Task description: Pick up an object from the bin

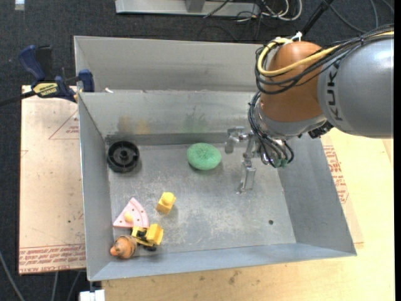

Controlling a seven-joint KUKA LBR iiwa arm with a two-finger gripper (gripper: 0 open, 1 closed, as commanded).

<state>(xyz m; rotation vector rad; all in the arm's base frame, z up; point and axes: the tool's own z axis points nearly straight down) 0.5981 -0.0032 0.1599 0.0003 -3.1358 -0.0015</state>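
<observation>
The claw (242, 160) hangs open and empty above bare bin floor, right of centre. The flat round green sponge-like pad (204, 156) lies just left of it, apart from its fingers (248, 177).

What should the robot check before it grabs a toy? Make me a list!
1. Pincer above a thing: not ok. It hangs over bare bin floor, to the right of the green round lump.
2. Pincer ready to grip: cannot tell.
3. Green round lump free of neighbours: ok. It lies alone.
4. Small yellow block free to grab: ok. Nothing touches it.
5. Pink wedge, yellow toy truck and orange-brown thing easy to grab: not ok. They are crowded together in the near left corner.
</observation>
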